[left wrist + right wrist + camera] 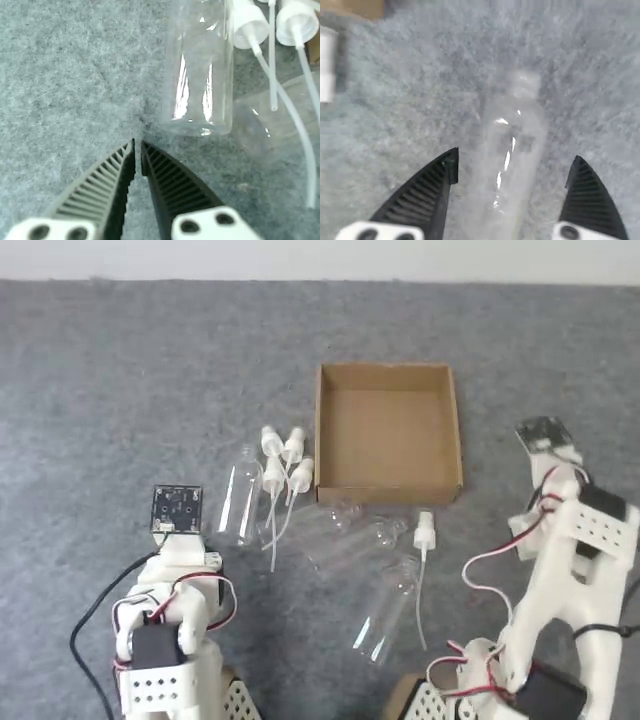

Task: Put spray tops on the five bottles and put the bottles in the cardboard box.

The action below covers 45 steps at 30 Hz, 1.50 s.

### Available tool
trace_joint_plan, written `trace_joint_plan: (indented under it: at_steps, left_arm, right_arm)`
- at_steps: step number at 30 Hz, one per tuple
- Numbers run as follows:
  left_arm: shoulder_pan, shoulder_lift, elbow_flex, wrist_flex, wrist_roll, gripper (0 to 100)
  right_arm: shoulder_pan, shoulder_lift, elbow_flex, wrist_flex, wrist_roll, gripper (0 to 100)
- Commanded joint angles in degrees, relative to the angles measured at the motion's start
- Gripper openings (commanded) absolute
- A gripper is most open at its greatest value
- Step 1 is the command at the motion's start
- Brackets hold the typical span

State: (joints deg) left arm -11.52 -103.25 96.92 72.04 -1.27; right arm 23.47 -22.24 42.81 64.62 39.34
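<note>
By the surface's front-left corner, the left jaws were clenched on nothing, tips just short of a clear bottle [202,70] lying beside spray tops [247,22]. The cardboard box [388,368] sat mid-surface. Rightward, the right jaws stood released astride a second bottle [512,150], probably readying a grasp; the high view left that straddle unclear.

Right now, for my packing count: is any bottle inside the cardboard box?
No, the cardboard box shows a bare floor; the bottles lie on the carpet outside.
</note>
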Motion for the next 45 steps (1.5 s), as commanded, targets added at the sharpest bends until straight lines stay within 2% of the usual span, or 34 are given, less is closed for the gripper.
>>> trace_joint_plan:
  at_steps: [1, 5, 7, 12, 14, 16, 19, 21, 25, 27, 29, 31, 34, 38, 41, 45]
  left_arm:
    - [0.09, -1.05, -0.40, 0.26, 0.26, 1]
    - [0.09, -1.05, -0.40, 0.26, 0.26, 1]
    - [0.09, -1.05, -0.40, 0.26, 0.26, 1]
    - [0.09, -1.05, -0.40, -0.09, 0.18, 1]
    - [0.09, -1.05, -0.31, -0.88, 0.00, 1]
    - [-1.23, -1.05, -0.31, -4.04, -3.87, 1]
    - [-5.71, -1.14, -0.48, -14.86, -17.05, 1]
    - [-7.38, -1.14, -0.75, -20.66, -24.79, 1]
    - [-7.91, -0.97, -5.85, -16.79, -25.76, 1]
    - [-7.47, -0.70, -11.21, -14.77, -25.67, 1]
    - [-5.98, 1.32, -17.63, -14.42, -25.14, 1]
    - [-4.22, 7.56, -24.92, -14.42, -23.30, 2]
    - [-1.23, 24.09, -38.11, -12.75, -20.92, 8]
    - [5.63, 48.79, -59.12, -2.64, -14.51, 11]
    - [9.85, 65.05, -73.27, 2.46, -7.74, 11]
    - [12.48, 84.22, -86.99, 2.73, 1.23, 12]
  right_arm:
    - [-9.01, -5.32, -10.90, 9.63, -6.33, 28.5]
    - [-22.02, -4.35, -12.31, 12.44, -13.89, 24.6]
    - [-26.33, -2.24, -11.43, 11.91, -16.53, 23.1]
    - [-27.38, 0.66, -8.18, 6.02, -21.19, 18.9]
    - [-25.98, 0.66, -6.86, 5.23, -21.27, 15.4]
    - [-24.57, 0.66, -5.54, 4.97, -21.10, 13.2]
    - [-22.55, 0.66, -3.87, 4.97, -20.66, 12.8]
    - [-18.86, 0.22, -3.78, 4.97, -16.79, 12.8]
    - [-5.41, -4.79, -5.36, 5.49, -4.48, 12.8]
    - [0.57, -7.52, -5.71, 5.05, -0.70, 12.8]
    - [3.38, -9.54, -5.27, 5.49, 1.49, 12.8]
    - [4.00, -11.03, -3.34, 5.49, 3.16, 12.8]
    - [3.74, -12.79, 0.26, 5.14, 5.63, 12.8]
    - [3.74, -14.55, 3.52, 4.97, 6.15, 12.8]
    - [3.56, -15.43, 4.75, 4.97, 6.15, 12.8]
    - [3.56, -15.69, 5.54, 4.97, 6.24, 12.8]
